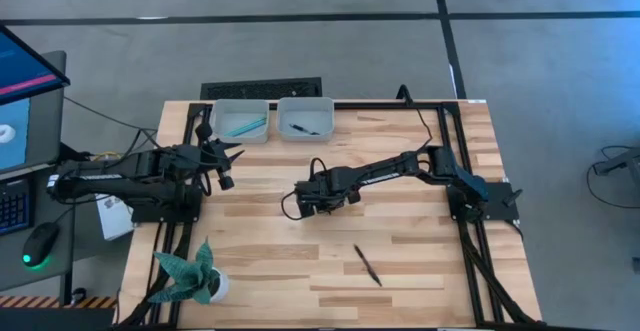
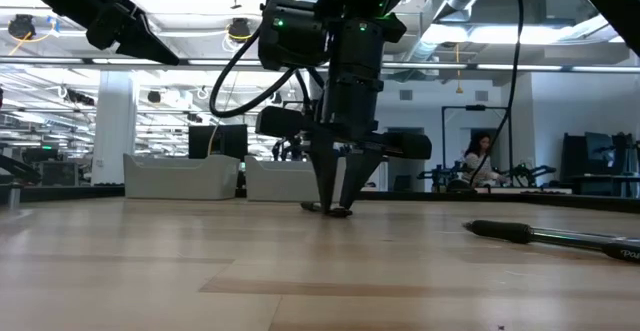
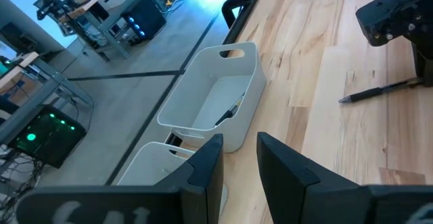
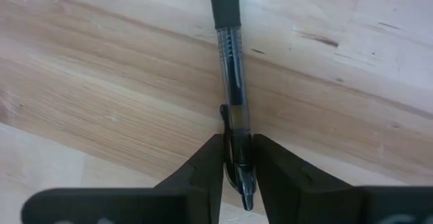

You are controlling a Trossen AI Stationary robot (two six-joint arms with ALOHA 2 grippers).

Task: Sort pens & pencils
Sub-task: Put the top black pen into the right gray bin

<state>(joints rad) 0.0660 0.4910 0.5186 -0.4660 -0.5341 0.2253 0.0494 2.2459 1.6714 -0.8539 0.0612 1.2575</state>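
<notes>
Right wrist view: a black pen (image 4: pixel 231 102) lies flat on the wooden bench (image 4: pixel 101 95), its clip end sitting between the two dark fingers (image 4: pixel 206 166) of the right end effector (image 4: pixel 235 166). The fingers press against both sides of the pen, so this end effector is grasping the pen while it rests on the bench.

In the high view the right end effector (image 1: pixel 322 199) is near the middle of the bench (image 1: pixel 400 271), pointing down. A second black pen (image 1: pixel 367 265) lies loose on the bench, nearer the front edge than this end effector and a little to its right. Beyond the end effector, at the far edge, stand two pale bins side by side. The left bin (image 1: pixel 240 119) holds teal sticks (image 1: pixel 245 126); the right bin (image 1: pixel 306 117) holds a black one (image 1: pixel 300 128).

The left end effector (image 1: pixel 226 168) hangs above the bench's left side, well apart from the right one and nearer the left bin. In the left wrist view its fingers (image 3: pixel 203 170) stand apart with nothing between them, so it is released.

A teal spiky potted plant (image 1: pixel 196 276) sits at the front left corner of the bench.

In the low view the right end effector (image 2: pixel 335 203) reaches down to the bench surface, and the loose pen (image 2: pixel 550 235) lies to its side, closer to the camera. A person (image 2: pixel 478 161) sits in the room far behind.
</notes>
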